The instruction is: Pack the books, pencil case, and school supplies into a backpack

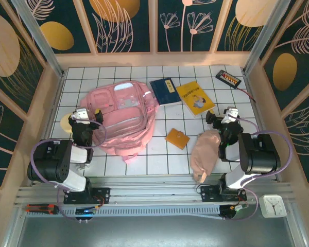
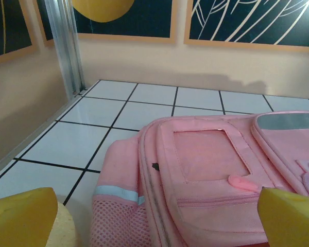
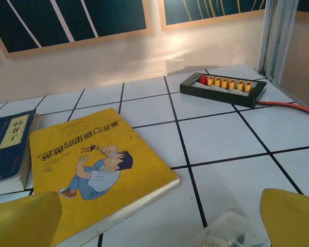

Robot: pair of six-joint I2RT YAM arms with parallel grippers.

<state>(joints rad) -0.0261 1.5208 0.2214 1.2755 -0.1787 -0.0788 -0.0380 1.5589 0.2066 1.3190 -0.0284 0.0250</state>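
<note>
Nothing packed yet: pink backpack (image 1: 122,116) lies at ten o'clock, navy book (image 1: 164,91) and yellow book (image 1: 195,98) at one, orange pad (image 1: 177,138) central, peach pencil case (image 1: 205,153) at five. The left end effector (image 1: 86,118) and right end effector (image 1: 222,116) gape empty.

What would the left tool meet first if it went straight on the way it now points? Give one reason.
Probably the back wall: the open left tool points almost level, above the pink backpack. Exact depth is unclear.
</note>
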